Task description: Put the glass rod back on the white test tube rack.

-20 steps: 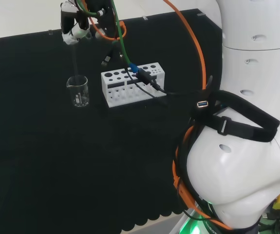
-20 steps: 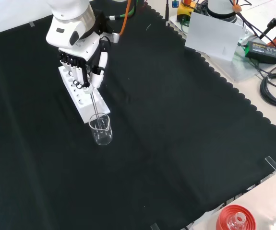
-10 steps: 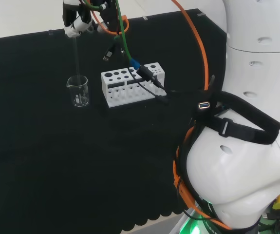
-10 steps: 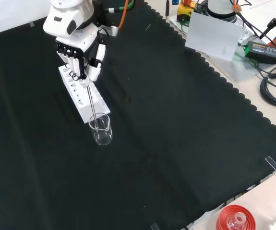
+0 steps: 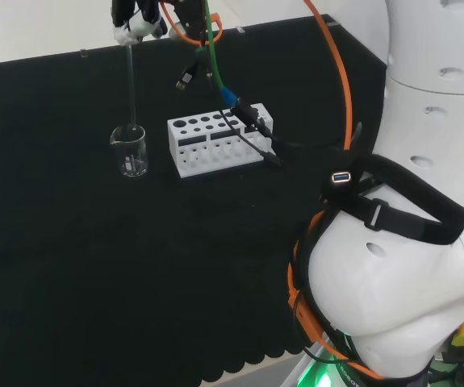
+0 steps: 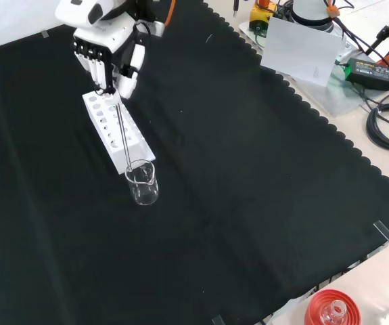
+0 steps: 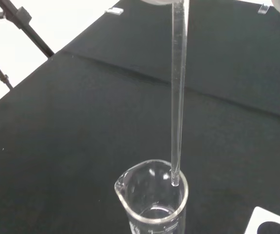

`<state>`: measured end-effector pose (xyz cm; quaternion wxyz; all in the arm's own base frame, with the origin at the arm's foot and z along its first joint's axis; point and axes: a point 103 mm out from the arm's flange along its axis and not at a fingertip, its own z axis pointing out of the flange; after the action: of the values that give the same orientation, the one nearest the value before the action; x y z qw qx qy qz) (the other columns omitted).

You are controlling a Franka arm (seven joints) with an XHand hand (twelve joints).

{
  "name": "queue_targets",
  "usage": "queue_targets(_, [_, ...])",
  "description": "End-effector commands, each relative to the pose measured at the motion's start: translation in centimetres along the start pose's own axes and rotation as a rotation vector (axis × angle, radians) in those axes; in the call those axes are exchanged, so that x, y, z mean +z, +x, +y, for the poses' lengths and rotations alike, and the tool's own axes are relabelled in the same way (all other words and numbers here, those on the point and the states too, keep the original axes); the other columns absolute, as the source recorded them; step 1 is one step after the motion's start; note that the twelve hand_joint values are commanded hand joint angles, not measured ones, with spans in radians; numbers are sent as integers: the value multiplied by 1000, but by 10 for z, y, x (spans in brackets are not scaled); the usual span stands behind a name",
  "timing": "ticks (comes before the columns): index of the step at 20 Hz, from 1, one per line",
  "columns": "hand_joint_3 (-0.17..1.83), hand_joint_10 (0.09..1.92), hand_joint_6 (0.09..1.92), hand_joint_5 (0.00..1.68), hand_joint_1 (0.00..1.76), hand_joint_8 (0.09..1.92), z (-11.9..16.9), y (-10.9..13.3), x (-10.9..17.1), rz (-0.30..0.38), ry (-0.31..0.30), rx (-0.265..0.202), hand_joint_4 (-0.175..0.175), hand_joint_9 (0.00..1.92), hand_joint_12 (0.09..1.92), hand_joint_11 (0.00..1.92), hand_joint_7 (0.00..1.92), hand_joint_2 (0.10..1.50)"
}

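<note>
My hand (image 6: 106, 57) (image 5: 135, 22) is shut on the top of a clear glass rod (image 6: 123, 132) (image 5: 131, 85) (image 7: 177, 97), which hangs upright. The rod's lower tip is level with the rim of a small clear beaker (image 6: 143, 184) (image 5: 130, 151) (image 7: 152, 200), just inside it in the wrist view. The white test tube rack (image 6: 116, 132) (image 5: 218, 139) with its rows of round holes lies beside the beaker, right of it in the head view and behind it in the front view. The hand is high above the beaker.
Orange, green and black cables (image 5: 232, 121) hang from the arm across the rack's right part in the head view. The arm's white links (image 5: 409, 201) stand at that view's right. A red ribbed ring with a flask (image 6: 333, 311) sits at the front view's bottom edge.
The hand has risen with the rod. The rod's tip has come up from deep inside the beaker to its rim. Beaker and rack have not moved.
</note>
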<state>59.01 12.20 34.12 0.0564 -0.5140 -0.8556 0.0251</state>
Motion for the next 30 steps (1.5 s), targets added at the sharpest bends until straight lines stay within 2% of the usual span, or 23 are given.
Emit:
queue_targets(1, [-175,320,307,1295,1324,518,-4,-7,-10,-21,0,27,-175,1825,531,1688,1416,1052])
queue_targets(7, [-175,320,307,1295,1324,518,-14,-18,-27,-8,-34,47,-175,1825,531,1687,1416,1052])
queue_targets(17, [-175,319,308,1294,1324,517,-24,-42,-31,-4,-42,93,-175,1826,531,1687,1416,1052])
queue_targets(30, [-175,317,309,1294,1324,517,-47,-75,-41,1,-60,178,-175,1826,531,1688,1416,1052])
